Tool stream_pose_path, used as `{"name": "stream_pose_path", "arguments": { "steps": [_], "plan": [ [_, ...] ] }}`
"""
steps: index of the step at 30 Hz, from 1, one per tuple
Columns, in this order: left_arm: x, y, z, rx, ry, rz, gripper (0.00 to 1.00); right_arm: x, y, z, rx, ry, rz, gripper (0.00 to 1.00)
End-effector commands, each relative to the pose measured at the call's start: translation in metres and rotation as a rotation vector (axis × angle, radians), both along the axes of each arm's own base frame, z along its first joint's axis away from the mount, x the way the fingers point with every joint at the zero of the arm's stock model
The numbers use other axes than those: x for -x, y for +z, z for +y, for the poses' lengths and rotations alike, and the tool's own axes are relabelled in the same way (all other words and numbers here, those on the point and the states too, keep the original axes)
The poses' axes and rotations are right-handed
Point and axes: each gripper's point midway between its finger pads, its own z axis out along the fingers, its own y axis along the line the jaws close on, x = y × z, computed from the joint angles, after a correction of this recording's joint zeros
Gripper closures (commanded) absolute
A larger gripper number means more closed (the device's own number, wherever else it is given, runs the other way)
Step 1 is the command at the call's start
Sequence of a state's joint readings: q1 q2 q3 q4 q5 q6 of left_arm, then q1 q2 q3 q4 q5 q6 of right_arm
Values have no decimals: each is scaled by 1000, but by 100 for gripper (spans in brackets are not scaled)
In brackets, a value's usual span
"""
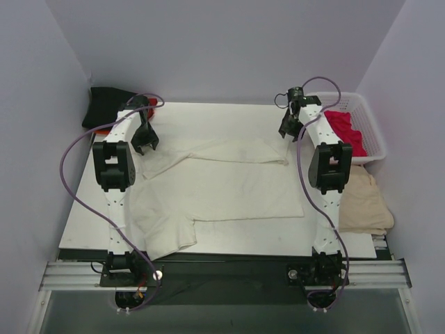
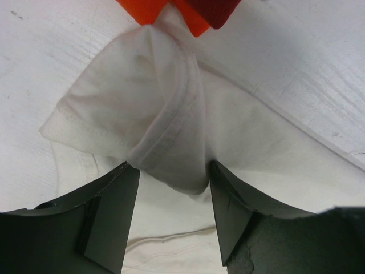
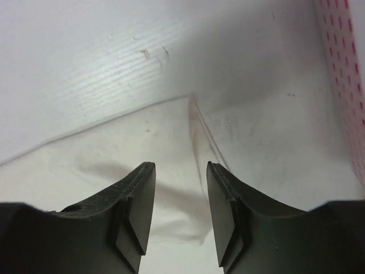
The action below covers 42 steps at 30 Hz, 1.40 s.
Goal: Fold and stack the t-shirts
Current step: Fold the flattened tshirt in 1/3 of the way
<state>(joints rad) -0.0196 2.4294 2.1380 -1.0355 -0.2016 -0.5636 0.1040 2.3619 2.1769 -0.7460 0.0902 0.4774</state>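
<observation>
A large cream-white t-shirt (image 1: 229, 188) lies spread on the white table (image 1: 222, 115), its upper part folded down. My left gripper (image 1: 144, 144) is down at its upper-left sleeve. In the left wrist view that gripper (image 2: 174, 165) is open, and a doubled-over fold of the sleeve (image 2: 142, 108) bulges between the fingertips. My right gripper (image 1: 288, 129) is over the shirt's upper-right corner. There it (image 3: 180, 165) stands open above the cloth's corner (image 3: 142, 142), holding nothing. A black t-shirt (image 1: 104, 106) lies at the back left. Orange-red (image 2: 145, 8) and crimson (image 2: 214, 10) cloth shows just beyond the sleeve.
A white lattice basket (image 1: 376, 132) at the back right holds crimson shirts (image 1: 345, 129); its wall (image 3: 345, 85) is close to my right gripper. A beige cloth (image 1: 365, 202) lies off the table's right edge. Lilac walls enclose three sides.
</observation>
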Motion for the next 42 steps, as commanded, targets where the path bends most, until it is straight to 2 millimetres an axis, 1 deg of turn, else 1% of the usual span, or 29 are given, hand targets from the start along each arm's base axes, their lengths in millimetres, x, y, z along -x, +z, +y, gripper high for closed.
{"name": "stream_pose_path", "arguments": {
  "steps": [1, 2, 4, 5, 8, 9, 11, 12, 14, 16, 17, 19, 24, 26, 31, 33, 35, 38, 42],
  "plan": [
    [10, -24, 10, -29, -7, 72, 37, 29, 21, -7, 44, 0, 33, 57],
    [9, -22, 10, -30, -9, 65, 37, 39, 21, -7, 44, 4, 47, 57],
    [7, -20, 10, -27, -13, 52, 37, 50, 18, -2, 37, 18, 71, 57],
    [6, -19, 10, -27, -17, 49, 37, 61, 14, -1, 35, 18, 96, 58],
    [5, -16, 8, -23, -21, 37, 37, 73, 9, 1, 26, 0, 118, 60],
    [5, -17, 8, -21, -21, 37, 37, 77, 4, 2, 21, -2, 133, 61],
    [5, -16, 7, -20, -24, 38, 37, 78, -2, 4, 5, -8, 141, 62],
    [7, -17, 7, -20, -24, 41, 37, 78, -4, 8, -13, 0, 143, 64],
    [8, -16, 7, -22, -27, 44, 37, 77, -8, 13, -23, 9, 147, 65],
    [11, -17, 8, -24, -27, 49, 37, 75, -9, 19, -30, 20, 144, 66],
    [12, -17, 8, -25, -26, 48, 37, 75, -14, 20, -29, 24, 155, 67],
    [16, -20, 8, -26, -29, 59, 37, 76, -18, 25, -41, 34, 166, 70],
    [18, -18, 9, -28, -30, 55, 37, 86, -31, 39, -38, 68, 206, 76],
    [19, -18, 9, -28, -32, 57, 37, 91, -34, 43, -39, 78, 222, 77],
    [19, -20, 9, -28, -33, 60, 37, 99, -38, 55, -38, 105, 238, 80],
    [19, -20, 10, -30, -34, 59, 37, 101, -38, 55, -35, 102, 240, 80],
    [19, -20, 11, -31, -34, 62, 37, 102, -37, 51, -17, 91, 236, 80],
    [21, -21, 11, -31, -36, 66, 37, 103, -34, 40, 19, 70, 231, 79],
    [24, -22, 12, -36, -35, 72, 37, 104, -35, 21, -3, -9, 237, 77]
  ]
}}
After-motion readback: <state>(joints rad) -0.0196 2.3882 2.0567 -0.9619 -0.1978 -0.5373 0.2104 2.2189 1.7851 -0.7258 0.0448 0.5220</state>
